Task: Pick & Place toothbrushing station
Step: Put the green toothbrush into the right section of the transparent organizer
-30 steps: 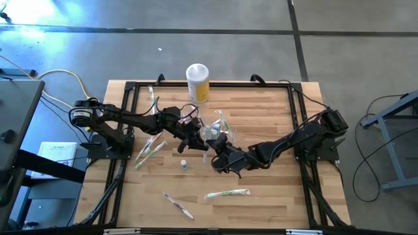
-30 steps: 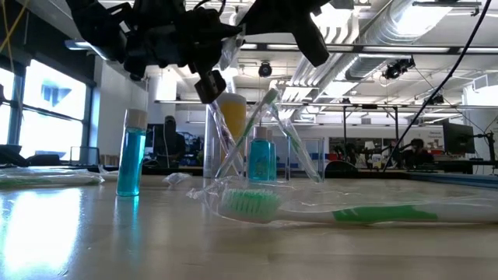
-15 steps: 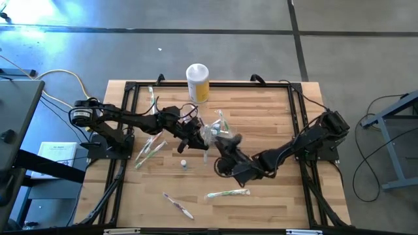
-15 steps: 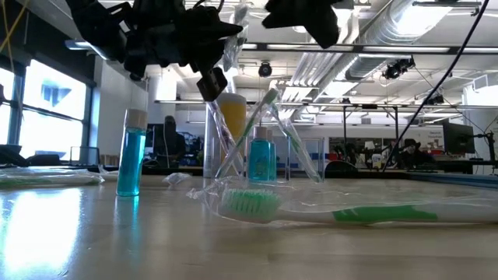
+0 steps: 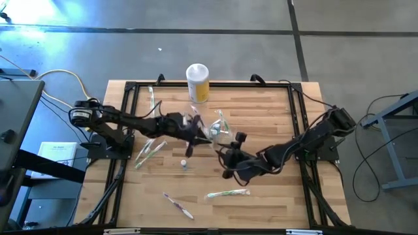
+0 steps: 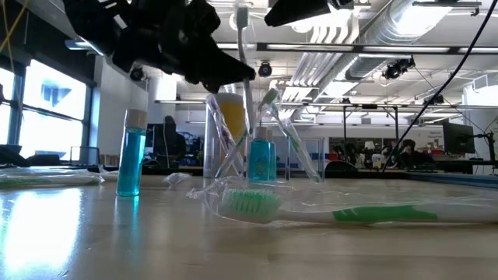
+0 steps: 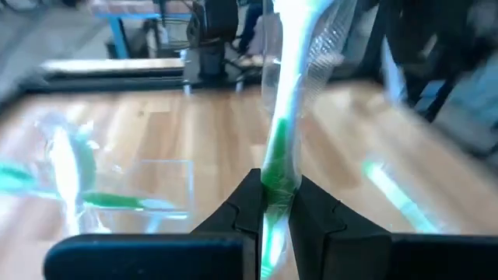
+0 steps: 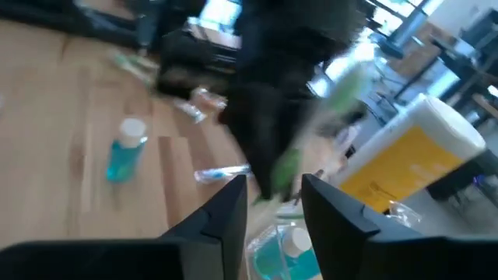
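My left gripper (image 7: 274, 190) hovers over the table's middle (image 5: 191, 132), shut on a green toothbrush (image 7: 284, 117) in a clear wrapper. The toothbrush stands upright beside the clear holder (image 5: 220, 132). The holder rests on the table with another toothbrush and a small blue bottle in it (image 6: 261, 152). To the holder's near right, my right gripper (image 5: 227, 151) is raised and open (image 8: 272, 201), with nothing between its fingers. My left gripper pinches the wrapped toothbrush between its two fingers, on the green part of the handle (image 7: 277, 173). The fingers come nearly level from the table's left and lie across the handle. The toothbrush stands upright, lifted clear of the table, and most of it rises above the fingers (image 6: 243, 39).
A white-topped yellow canister (image 5: 197, 81) stands at the far edge. A small blue bottle (image 5: 185, 164) stands near the middle. Wrapped toothbrushes lie loose at the near side (image 5: 228, 194), (image 5: 177, 205) and by the left arm (image 5: 149, 151).
My left gripper has rolled about its own line, and the toothbrush it holds has turned from slanting to upright. My right gripper has drawn away from the left gripper, a little toward the table's right edge, rolling as it went.
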Controlling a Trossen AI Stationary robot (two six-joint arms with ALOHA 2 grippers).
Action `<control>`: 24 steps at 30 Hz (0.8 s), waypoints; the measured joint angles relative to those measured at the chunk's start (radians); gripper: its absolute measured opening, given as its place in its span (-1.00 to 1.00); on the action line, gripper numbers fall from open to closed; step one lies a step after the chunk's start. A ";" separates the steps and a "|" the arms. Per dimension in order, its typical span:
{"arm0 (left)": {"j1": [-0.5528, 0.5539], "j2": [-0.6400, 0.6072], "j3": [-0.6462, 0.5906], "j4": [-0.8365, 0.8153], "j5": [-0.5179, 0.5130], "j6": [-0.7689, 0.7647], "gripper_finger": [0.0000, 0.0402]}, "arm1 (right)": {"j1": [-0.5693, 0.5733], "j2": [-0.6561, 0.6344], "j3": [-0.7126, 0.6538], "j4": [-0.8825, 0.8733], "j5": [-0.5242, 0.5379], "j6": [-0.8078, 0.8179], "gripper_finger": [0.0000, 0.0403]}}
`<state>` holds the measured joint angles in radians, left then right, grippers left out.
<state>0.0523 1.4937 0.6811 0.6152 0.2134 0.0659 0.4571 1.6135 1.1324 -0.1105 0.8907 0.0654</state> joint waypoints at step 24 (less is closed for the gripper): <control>-0.125 0.000 0.000 0.011 -0.244 0.244 -0.86 | -0.179 0.002 0.000 0.133 -0.370 -0.086 -0.45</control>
<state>-0.0723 1.4937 0.6811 0.6267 -0.0311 0.3099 0.2783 1.6154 1.1320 0.0228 0.5209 -0.0205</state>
